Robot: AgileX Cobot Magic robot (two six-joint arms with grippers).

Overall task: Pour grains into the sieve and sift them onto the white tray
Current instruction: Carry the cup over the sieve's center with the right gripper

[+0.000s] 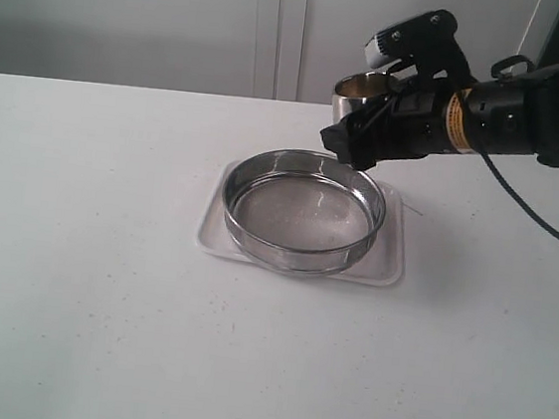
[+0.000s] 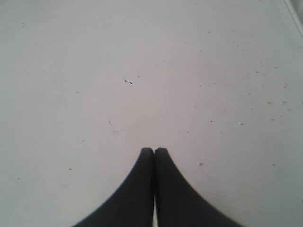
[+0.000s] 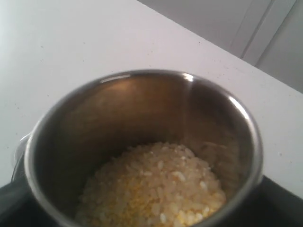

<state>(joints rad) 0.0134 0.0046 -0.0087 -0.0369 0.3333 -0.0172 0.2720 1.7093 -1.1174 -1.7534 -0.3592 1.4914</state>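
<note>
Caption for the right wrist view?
Shiny round steel cup part-filled with mixed yellow and off-white grains, above white tabletop.

Grains [image 3: 156, 194] yellow, off-white; sieve [image 1: 302, 212] silver; tray [image 1: 378, 270] white.

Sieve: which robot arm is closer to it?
Right. The right end effector holds the steel cup above the rim of the sieve; the left end effector is shut over tabletop, away from it.

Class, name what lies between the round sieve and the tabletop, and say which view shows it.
The white tray: the sieve sits on it, and it rests on the table. The exterior view shows this.
</note>
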